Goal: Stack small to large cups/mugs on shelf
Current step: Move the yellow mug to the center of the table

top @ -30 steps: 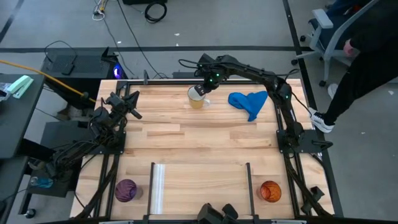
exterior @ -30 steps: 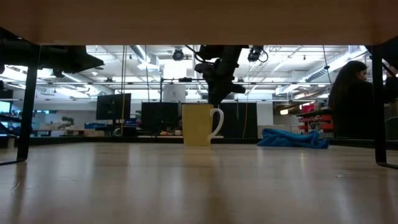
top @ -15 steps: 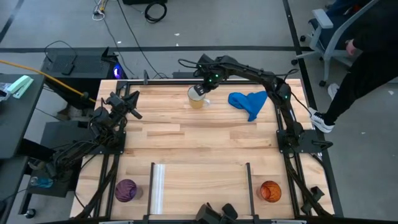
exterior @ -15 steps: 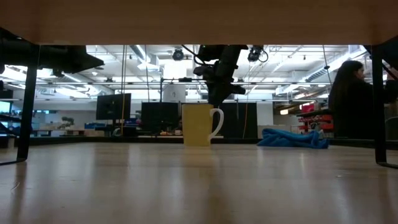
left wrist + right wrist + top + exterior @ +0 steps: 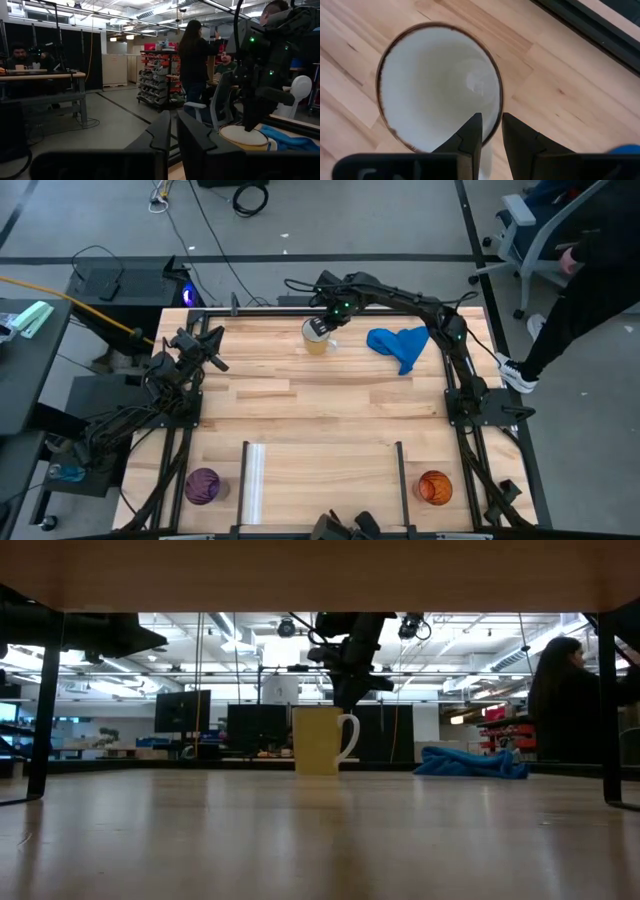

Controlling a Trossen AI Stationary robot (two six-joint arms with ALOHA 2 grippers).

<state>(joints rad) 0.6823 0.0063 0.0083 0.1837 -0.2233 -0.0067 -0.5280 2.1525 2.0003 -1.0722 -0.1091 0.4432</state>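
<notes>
Spanning the middle of the high view, the wooden surface (image 5: 320,395) carries everything, and at its near edge lies the shelf (image 5: 325,480), a slatted section between a pale upright strip (image 5: 254,482) and a thin dark post (image 5: 399,480), with no cup on it. The right arm reaches across the far side of the surface, and its end effector (image 5: 323,326) hangs over the yellow mug (image 5: 317,338), which stands upright near the far edge. In the right wrist view the two fingers (image 5: 470,135) are nearly together with only a narrow gap, straddling the mug's rim (image 5: 496,120) on the handle side, one finger inside the cup and one outside; whether they press on the rim cannot be told. The low view shows the right end effector (image 5: 350,695) directly above the mug (image 5: 318,740), whose handle points toward the blue cloth (image 5: 399,345) lying crumpled close by. The left arm waits at the left edge of the surface, its end effector (image 5: 200,350) with the fingers (image 5: 161,135) close together on nothing. The purple cup (image 5: 203,485) sits outside the strip, at the near left corner, and the orange cup (image 5: 435,487) sits beyond the post, at the near right corner.
</notes>
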